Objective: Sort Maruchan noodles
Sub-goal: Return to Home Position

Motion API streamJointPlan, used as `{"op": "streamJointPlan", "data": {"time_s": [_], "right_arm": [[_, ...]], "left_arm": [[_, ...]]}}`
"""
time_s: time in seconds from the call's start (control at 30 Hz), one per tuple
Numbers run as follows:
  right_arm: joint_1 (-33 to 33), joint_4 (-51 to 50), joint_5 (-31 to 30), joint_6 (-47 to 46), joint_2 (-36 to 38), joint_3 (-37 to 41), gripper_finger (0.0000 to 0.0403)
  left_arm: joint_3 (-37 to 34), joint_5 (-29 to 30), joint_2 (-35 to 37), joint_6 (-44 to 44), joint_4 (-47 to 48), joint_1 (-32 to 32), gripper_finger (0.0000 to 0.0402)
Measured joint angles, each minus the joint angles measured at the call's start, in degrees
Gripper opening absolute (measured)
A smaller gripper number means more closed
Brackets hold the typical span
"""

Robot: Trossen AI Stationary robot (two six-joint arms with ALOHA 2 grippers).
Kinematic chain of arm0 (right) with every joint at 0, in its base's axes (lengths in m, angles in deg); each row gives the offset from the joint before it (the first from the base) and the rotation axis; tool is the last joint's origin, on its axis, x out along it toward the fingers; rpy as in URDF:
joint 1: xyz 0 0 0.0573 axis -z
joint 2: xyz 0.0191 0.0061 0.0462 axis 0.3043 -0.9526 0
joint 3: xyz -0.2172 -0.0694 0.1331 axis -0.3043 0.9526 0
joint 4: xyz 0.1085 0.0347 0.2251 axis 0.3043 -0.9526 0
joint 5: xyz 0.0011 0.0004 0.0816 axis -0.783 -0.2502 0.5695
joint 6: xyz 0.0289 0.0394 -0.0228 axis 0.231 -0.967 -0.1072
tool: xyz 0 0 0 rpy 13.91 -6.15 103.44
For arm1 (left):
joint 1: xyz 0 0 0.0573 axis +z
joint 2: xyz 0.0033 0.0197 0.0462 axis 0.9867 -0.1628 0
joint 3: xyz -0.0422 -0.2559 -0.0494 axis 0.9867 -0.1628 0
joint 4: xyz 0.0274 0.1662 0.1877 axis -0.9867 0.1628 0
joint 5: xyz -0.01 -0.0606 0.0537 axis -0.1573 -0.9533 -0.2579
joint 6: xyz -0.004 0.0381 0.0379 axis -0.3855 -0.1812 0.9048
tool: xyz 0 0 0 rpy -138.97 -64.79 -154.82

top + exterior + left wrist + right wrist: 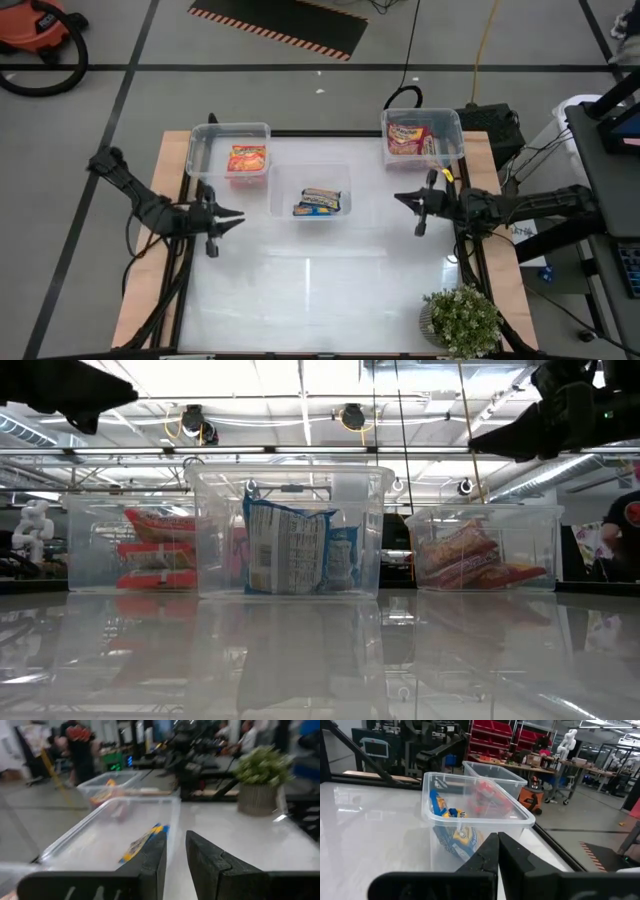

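Three clear bins stand in a row at the table's far half. The left bin [228, 150] holds orange-red noodle packets [246, 160], the middle bin [312, 190] blue-yellow ones [320, 201], and the right bin [422, 137] red-pink ones [408, 138]. In the low view the middle bin's packets [295, 550] stand on edge against its near wall. My left gripper [232, 218] hovers level, left of the middle bin, with a narrow gap between its fingers [176, 837] and nothing in it. My right gripper [400, 199] hovers level, right of that bin, shut and empty [498, 836].
A potted plant [462, 320] stands at the table's near right corner. The glossy white tabletop [320, 290] lies bare in front of the bins. The left wrist view shows people [80, 745] in the room beyond the table.
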Motion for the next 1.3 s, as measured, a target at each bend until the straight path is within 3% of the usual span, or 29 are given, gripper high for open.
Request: {"op": "streamJointPlan", "data": {"time_s": [0.13, 0.4, 0.57, 0.67, 0.8, 1.1, 1.3], "right_arm": [[0.02, 0.05, -0.15, 0.11, 1.40, 1.22, 0.0000], [0.02, -0.15, -0.02, -0.48, 2.51, 2.22, 0.0000], [0.02, -2.10, -0.02, -0.50, 3.40, 2.22, 0.0000], [0.02, -4.40, 0.03, -0.57, 4.62, 2.22, 0.0000], [0.02, -6.42, 0.03, -1.17, 6.87, 2.22, 0.0000], [0.02, -12.45, 0.21, -2.99, 14.16, 2.22, 0.0000], [0.02, -16.83, 3.02, -4.21, 17.44, 2.22, 0.0000]], "left_arm": [[-3.75, -7.43, 0.00, 3.26, -8.78, 2.89, 0.0078], [-5.91, -18.46, 0.00, 3.68, -10.72, 11.67, 0.0077], [-8.20, -25.64, -0.01, 2.60, -12.92, 18.03, 0.0035], [-8.85, -27.81, 0.00, 1.58, -12.99, 21.30, 0.0007], [-8.96, -32.26, 0.00, 1.35, -13.31, 24.45, 0.0005], [-8.96, -34.42, 0.00, 1.81, -12.27, 28.59, 0.0004], [-8.96, -39.08, 0.00, 2.88, -12.24, 31.13, 0.0004]]}}
